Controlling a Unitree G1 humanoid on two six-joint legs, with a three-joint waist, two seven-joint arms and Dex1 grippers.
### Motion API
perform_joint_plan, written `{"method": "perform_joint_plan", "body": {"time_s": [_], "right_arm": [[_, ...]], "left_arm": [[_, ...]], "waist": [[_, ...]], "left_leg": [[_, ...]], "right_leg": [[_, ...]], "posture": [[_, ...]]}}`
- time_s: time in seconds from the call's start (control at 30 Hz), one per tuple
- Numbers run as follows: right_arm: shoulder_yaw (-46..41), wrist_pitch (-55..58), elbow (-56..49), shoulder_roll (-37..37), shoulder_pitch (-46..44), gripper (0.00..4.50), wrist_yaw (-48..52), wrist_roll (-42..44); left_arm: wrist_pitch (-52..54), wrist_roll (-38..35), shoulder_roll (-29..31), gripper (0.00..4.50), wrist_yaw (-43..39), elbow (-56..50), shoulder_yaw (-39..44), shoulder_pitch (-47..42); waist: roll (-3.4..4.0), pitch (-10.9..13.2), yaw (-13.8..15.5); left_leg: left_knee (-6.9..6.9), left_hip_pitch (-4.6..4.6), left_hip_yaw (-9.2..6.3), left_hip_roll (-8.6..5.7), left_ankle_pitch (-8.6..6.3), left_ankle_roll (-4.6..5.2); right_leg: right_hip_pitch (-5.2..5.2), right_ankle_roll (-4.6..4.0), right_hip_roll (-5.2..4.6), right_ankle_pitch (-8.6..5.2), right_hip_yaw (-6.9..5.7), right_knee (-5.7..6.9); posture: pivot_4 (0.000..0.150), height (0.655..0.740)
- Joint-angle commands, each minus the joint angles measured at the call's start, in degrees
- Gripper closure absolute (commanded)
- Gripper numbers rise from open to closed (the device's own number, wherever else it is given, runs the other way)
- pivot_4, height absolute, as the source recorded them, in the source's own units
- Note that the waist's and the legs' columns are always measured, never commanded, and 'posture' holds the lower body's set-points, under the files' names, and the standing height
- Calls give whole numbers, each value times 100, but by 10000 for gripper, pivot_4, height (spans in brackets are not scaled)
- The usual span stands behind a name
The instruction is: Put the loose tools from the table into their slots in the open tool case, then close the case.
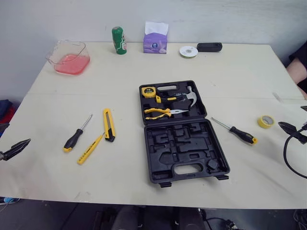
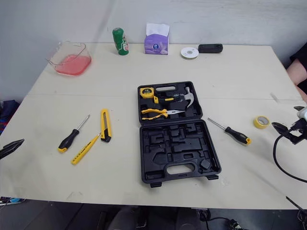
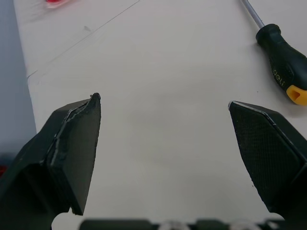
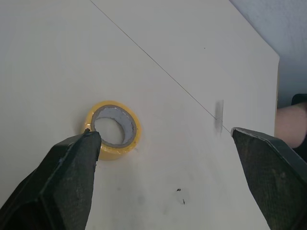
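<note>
Spreading across the scene is a pale table [image 1: 144,62], and near its middle lies the black tool case [image 1: 184,143], open flat. Its far half, at 12 o'clock, holds tools. Its near half, at 6 o'clock, shows bare moulded slots and the carry handle.

The left gripper [image 3: 163,100] hovers over the table edge at 9 o'clock from the case, well apart from it. Its two black fingers are spread wide, holding nothing and touching nothing. The right gripper [image 4: 163,132] hovers at 3 o'clock near the table's edge, its fingers just as wide and empty.

Seated in the case's far half are a hammer [image 1: 191,97], yellow-handled pliers [image 1: 160,113] and a yellow tape measure [image 1: 148,91].

Loose on the table at 9 o'clock from the case lie three tools. Nearest is a yellow utility knife [image 1: 109,124], just beside it a slim yellow screwdriver [image 1: 90,149], and beyond that a black-handled screwdriver [image 1: 76,136], ahead of the left gripper's fingers. At 3 o'clock, near the case, lies another black-and-yellow screwdriver [image 1: 237,132].

Smallest is a yellow tape roll [image 1: 265,121], flat on the table between that screwdriver and the right gripper.
</note>
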Motion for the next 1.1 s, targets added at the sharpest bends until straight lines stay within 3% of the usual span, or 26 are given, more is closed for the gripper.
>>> {"method": "perform_joint_plan", "body": {"time_s": [0.03,0.63,1.1], "right_arm": [[-77,-54,-218,-3,-119,0,96,136],[460,1049,-2430,705,-499,0,804,425],[1014,1679,-3184,1393,-518,0,765,341]], "left_arm": [[45,-143,-70,320,9,-432,112,14],[1932,-560,-782,320,243,-4119,-954,-19],[3073,-388,-1155,320,833,-5278,-2303,-766]], "waist": [[0,0,4],[0,0,56],[0,0,170]], "left_leg": [[0,0,0,-1,0,0],[32,-8,-9,5,-2,1],[48,-19,-16,10,-6,0]], "right_leg": [[1,0,-1,0,0,0],[8,2,6,3,1,5],[9,3,20,4,6,-1]], "posture": [[1500,7400],[1500,7400],[1500,7400]]}}
